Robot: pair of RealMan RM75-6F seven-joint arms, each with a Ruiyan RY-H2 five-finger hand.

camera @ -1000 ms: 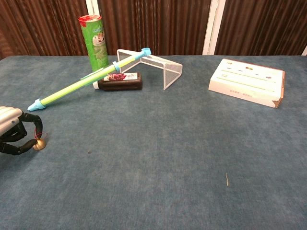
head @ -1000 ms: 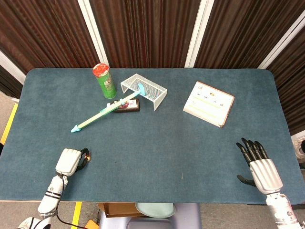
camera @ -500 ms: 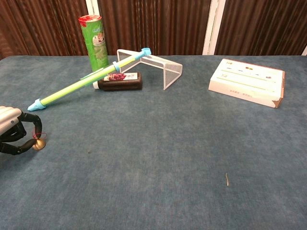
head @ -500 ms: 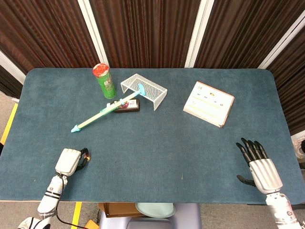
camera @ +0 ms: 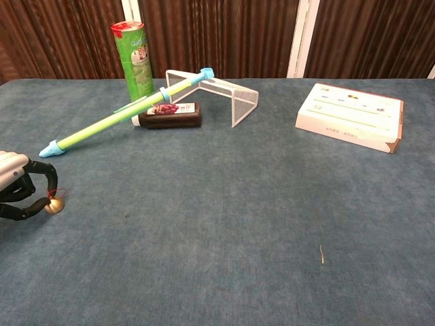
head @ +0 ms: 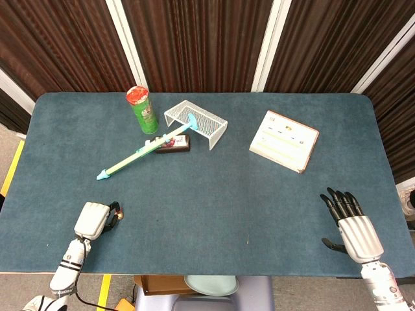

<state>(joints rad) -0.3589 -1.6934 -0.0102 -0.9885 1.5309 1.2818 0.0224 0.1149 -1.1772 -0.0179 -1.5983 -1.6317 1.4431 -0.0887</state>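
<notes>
Head view: left robot hand point(camera: 20, 193) lower left, fingertips pinching small brass bell point(camera: 54, 204) on tabletop point(camera: 224, 204); right robot hand point(head: 350, 223) lower right, fingers spread, holding nothing.

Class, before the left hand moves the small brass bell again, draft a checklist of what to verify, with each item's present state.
1. Left hand fingers curled around small brass bell: ok.
2. Bell lifted off the table: cannot tell.
3. Green and blue stick apart from the left hand: ok.
4. Right hand open, holding nothing: ok.
5. Green can upright: ok.
</notes>
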